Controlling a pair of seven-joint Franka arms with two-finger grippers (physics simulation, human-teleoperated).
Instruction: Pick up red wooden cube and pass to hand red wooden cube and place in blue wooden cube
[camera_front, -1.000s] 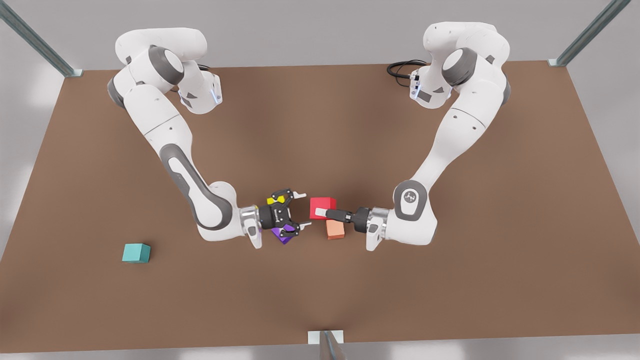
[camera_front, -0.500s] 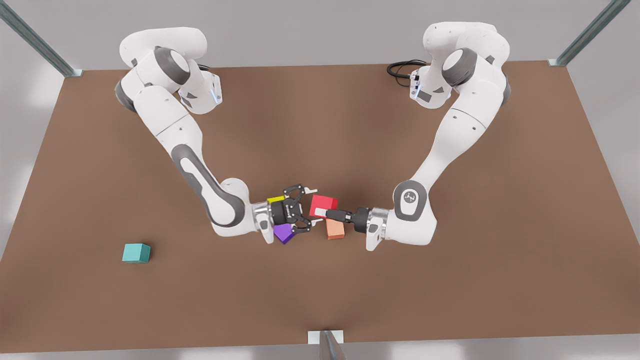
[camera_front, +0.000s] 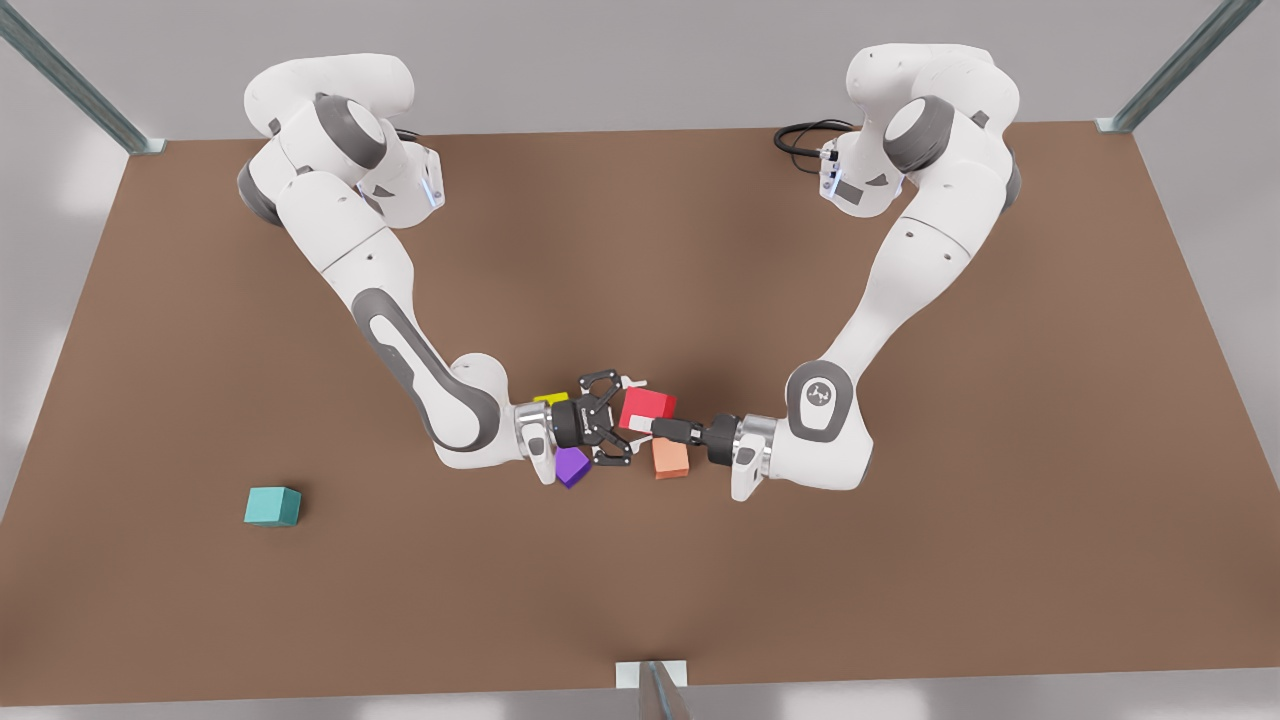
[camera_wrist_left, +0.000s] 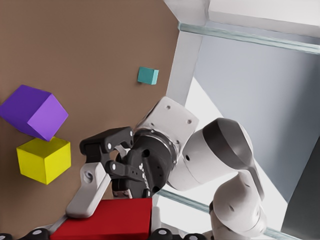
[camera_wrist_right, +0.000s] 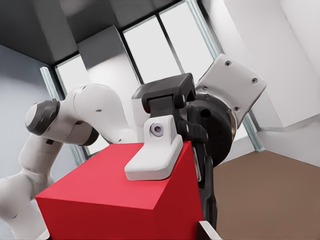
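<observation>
On table, five cubes: red wooden cube, blue wooden cube, purple cube, yellow cube; orange cube seen from front. Left gripper clamped on red wooden cube; hand spread wide around it.

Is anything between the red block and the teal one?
Yes: the purple cube and yellow cube lie on the table beside the red wooden cube, toward the blue wooden cube. The left gripper holds the red one; the open right gripper brackets it.

Red wooden cube aloft mid-surface, slightly tilted, pinched between two pincers. Blue wooden cube flat on surface, toward front view's left edge, alone.
</observation>
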